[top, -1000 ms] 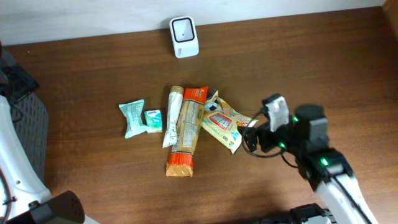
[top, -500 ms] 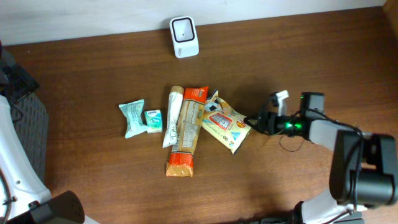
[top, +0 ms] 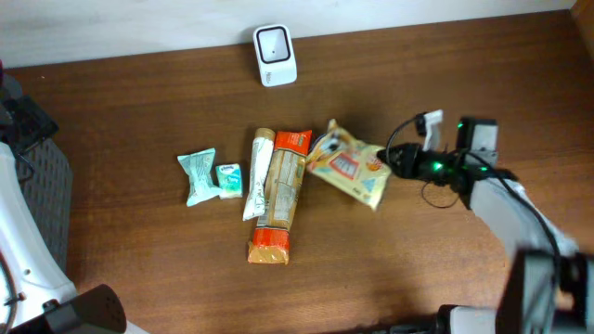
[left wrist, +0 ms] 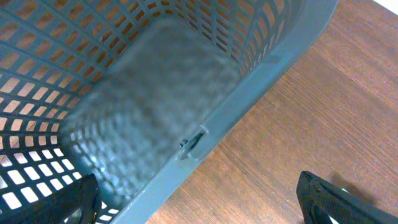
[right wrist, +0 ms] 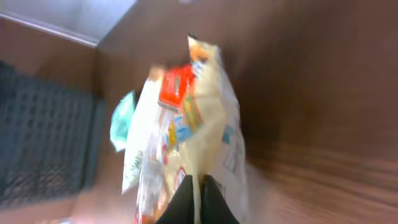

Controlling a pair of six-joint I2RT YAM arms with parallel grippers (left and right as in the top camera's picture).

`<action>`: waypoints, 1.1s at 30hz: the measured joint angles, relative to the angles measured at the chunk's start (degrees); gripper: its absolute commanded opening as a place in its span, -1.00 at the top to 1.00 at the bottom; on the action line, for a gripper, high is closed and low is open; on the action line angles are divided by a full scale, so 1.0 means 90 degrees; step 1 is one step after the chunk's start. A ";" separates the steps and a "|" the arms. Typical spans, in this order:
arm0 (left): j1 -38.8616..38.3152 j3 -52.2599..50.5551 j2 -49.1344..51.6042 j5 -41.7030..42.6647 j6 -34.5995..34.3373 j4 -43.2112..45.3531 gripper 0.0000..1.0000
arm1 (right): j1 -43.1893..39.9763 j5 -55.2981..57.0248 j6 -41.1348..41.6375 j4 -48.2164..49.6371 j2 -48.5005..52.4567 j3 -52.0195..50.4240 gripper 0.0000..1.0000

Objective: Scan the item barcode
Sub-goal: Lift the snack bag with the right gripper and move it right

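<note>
Yellow-cream crinkly snack pouch point(top: 348, 167) with a red label panel and some blue and orange print, sitting tilted near the middle of the brown wooden table point(top: 139, 111). Its right corner is pinched in the right gripper point(top: 391, 160), jaws clamped tight on the foil edge. Just left of it there's a long orange-ended cracker pack point(top: 277, 199). The white box scanner point(top: 275, 56) is well apart, up by the back edge. The left gripper point(left wrist: 199, 208) hangs with jaws wide over a grey plastic mesh basket point(left wrist: 249, 106).
</note>
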 measured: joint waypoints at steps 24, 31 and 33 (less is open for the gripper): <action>0.0000 0.0000 0.0000 -0.0002 0.0000 -0.0002 -0.98 | 0.4206 0.7291 -0.2023 -0.2674 0.0950 0.2249 -0.50; 0.0000 0.0000 0.0000 -0.0002 0.0000 -0.0002 -0.98 | 0.3597 0.6285 -0.2025 -0.2742 0.0920 0.2380 -0.46; 0.0000 0.0000 0.0000 -0.0002 0.0000 -0.0002 -0.98 | 0.2999 0.5603 -0.1962 -0.2608 0.0886 0.2482 -0.37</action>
